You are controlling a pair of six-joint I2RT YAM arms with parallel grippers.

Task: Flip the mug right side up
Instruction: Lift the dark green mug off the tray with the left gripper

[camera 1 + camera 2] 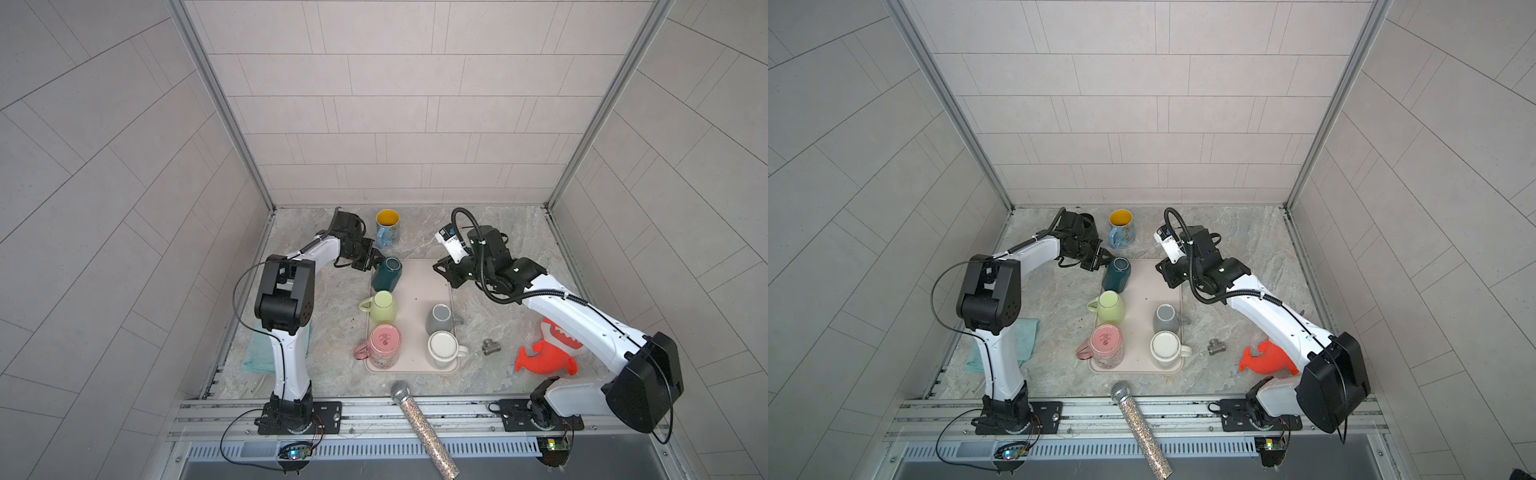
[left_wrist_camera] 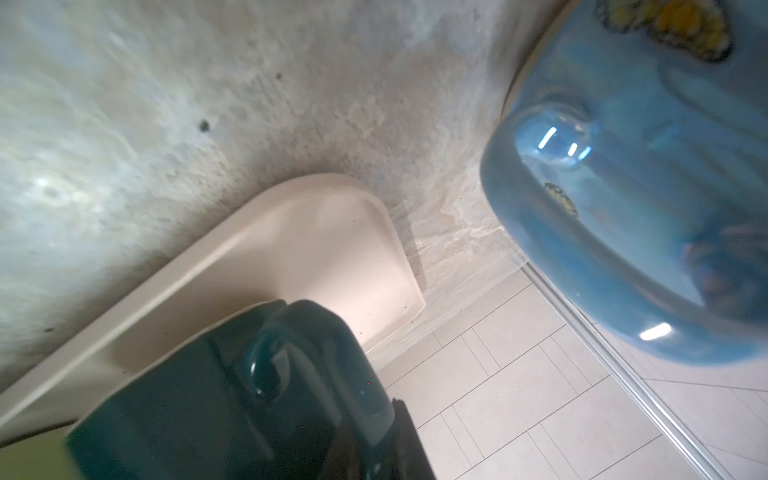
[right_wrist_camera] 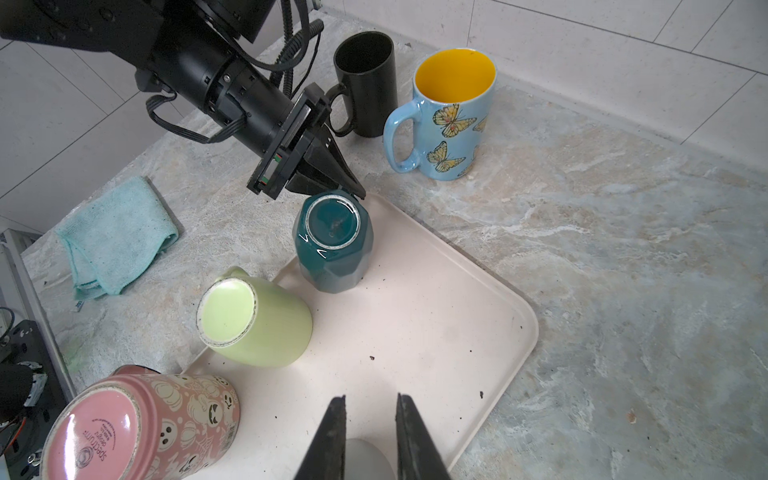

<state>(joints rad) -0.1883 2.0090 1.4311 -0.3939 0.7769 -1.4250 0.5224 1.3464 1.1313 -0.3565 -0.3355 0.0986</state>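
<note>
The left gripper is clamped tight on the handle of the faceted dark-teal ceramic mug, which stands base-up right at its fingertips on the pale pink plastic tray (handle seen only from its wrist), while the right gripper hangs opposite, slightly parted, empty.

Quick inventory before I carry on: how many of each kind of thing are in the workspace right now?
Mugs: 7 (black, blue, teal, green, pink, grey, white)
Tray: 1
Cloth: 1
Microphone: 1
Stuffed toy: 1
Metal fitting: 1
Total: 12
</note>
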